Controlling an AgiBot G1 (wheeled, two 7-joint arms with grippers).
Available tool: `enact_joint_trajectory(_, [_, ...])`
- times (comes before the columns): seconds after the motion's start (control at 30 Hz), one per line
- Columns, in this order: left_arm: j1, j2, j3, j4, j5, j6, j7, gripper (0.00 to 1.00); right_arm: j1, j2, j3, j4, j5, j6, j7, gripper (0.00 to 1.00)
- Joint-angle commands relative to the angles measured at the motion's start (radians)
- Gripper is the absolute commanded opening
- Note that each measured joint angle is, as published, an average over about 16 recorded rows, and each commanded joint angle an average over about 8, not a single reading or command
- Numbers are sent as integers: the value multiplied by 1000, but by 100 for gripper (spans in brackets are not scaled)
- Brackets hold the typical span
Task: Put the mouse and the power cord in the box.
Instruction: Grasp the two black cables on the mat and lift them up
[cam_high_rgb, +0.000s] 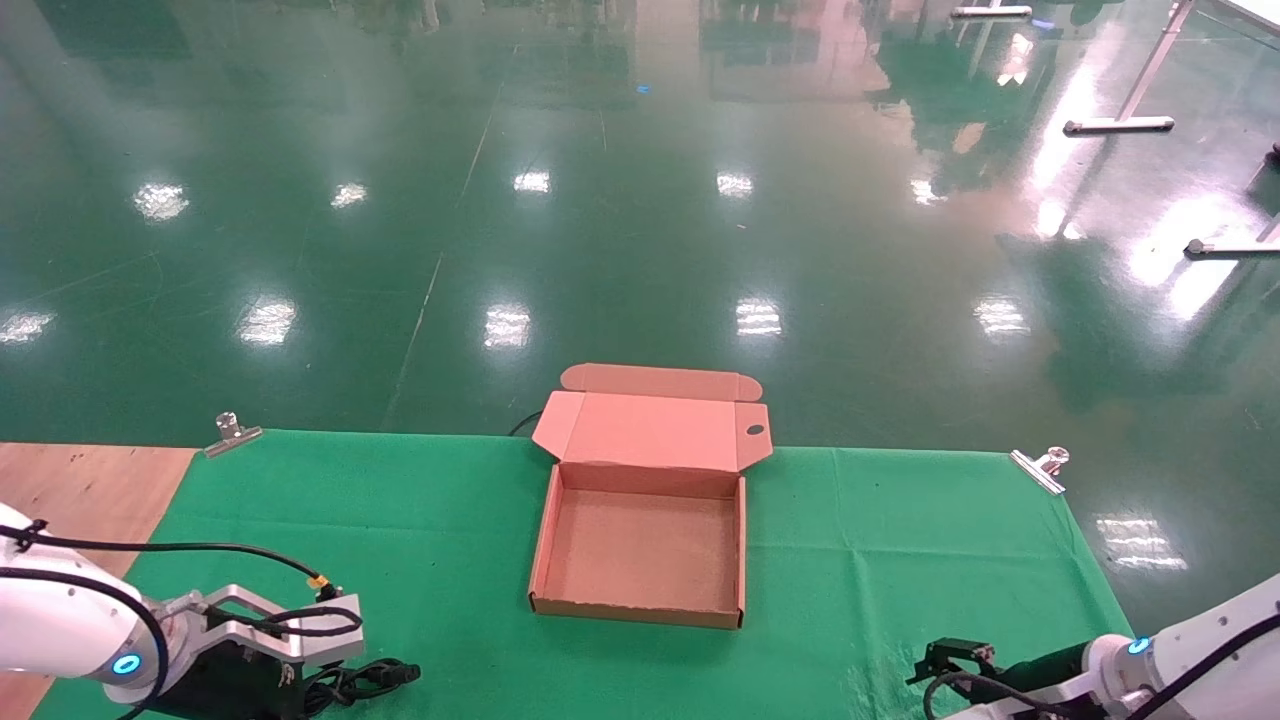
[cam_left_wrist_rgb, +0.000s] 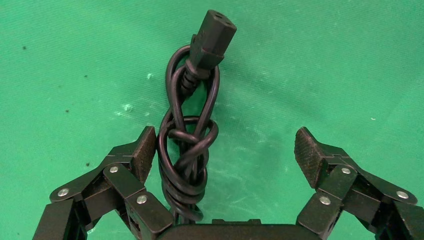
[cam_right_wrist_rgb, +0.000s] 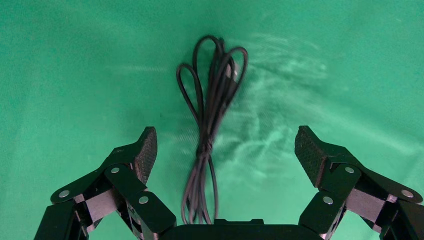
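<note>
The brown cardboard box (cam_high_rgb: 738, 560) lies open in the middle of the green cloth, its lid flap folded back, and nothing is inside it. At the near left, my left gripper (cam_left_wrist_rgb: 225, 150) is open low over the cloth. The bundled black power cord (cam_left_wrist_rgb: 187, 145) lies between its fingers, close against one pad (cam_left_wrist_rgb: 145, 150), with its plug end pointing away. In the head view the power cord (cam_high_rgb: 372, 678) pokes out beside that wrist. My right gripper (cam_right_wrist_rgb: 226, 150) is open at the near right, straddling a thin looped black wire (cam_right_wrist_rgb: 210, 115). The mouse itself is hidden.
The green cloth (cam_high_rgb: 400, 530) covers most of the table and is held by metal clips (cam_high_rgb: 232, 432) (cam_high_rgb: 1040, 466) at the far corners. Bare wood (cam_high_rgb: 90, 480) shows at the left. Beyond the far edge is shiny green floor.
</note>
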Motion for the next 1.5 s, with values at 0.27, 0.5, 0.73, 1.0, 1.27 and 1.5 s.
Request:
enact_joint_trajectory(0.27, [-31, 12, -4, 89, -6, -11, 80, 31, 50, -47, 3, -180, 11, 22, -92, 27])
enact_joint_trajectory(0.5, [-51, 26, -3, 137, -3, -16, 114, 0, 94, -59, 8, -272, 17, 24, -151, 0])
enact_joint_trajectory(0.73, [-61, 30, 1, 177, 3, -18, 133, 0, 121, -69, 11, -332, 25, 12, -201, 0])
enact_joint_trajectory(1.0, [-61, 30, 0, 210, 2, -26, 150, 0, 137, -76, 11, -382, 28, 1, -239, 0])
enact_joint_trajectory(1.27, [-62, 29, -3, 231, -3, -33, 162, 0, 144, -85, 8, -421, 25, -3, -265, 0])
enact_joint_trajectory(1.5, [-66, 33, -3, 240, -2, -31, 172, 0, 152, -93, 7, -447, 24, -3, -282, 0])
